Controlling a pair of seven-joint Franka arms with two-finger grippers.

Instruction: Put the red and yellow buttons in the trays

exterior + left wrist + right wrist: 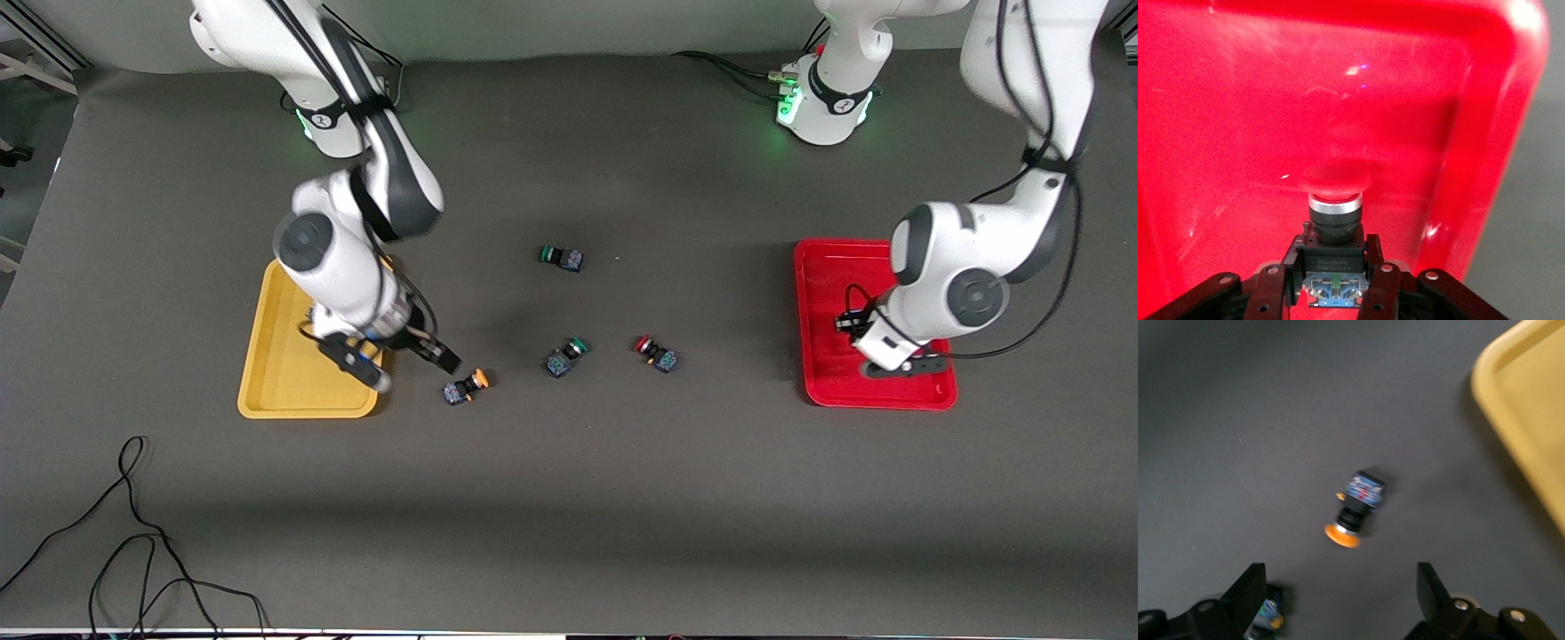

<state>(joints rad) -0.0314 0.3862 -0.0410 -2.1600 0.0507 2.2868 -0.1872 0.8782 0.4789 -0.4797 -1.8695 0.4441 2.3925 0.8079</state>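
On my left arm, the left gripper is over the shallow red rectangular plastic tray, which lies at the left arm's end of the table. Its fingers are clamped on the dark body of a red-capped push-button switch; in the left wrist view the red cap points at the tray floor and appears to touch it or sit just above it.

On my right arm, the right gripper hangs over the table just beside the shallow yellow rectangular plastic tray, at the tray's edge toward the table's middle. Its fingers are spread wide and hold nothing.

Taking the front view as a clock face centred on the right gripper, an orange-yellow-capped push-button switch lies on its side at about 4 o'clock, close by and untouched. In the right wrist view it lies between the lines of the two fingers, ahead of their tips.

From that switch, a green-capped switch lies at 2 o'clock, and a second red-capped switch lies on the table at 3 o'clock from the green one, near it. Another green-capped switch lies at 12 o'clock from the first green one, farther from the front camera. All lie on the dark grey table mat.
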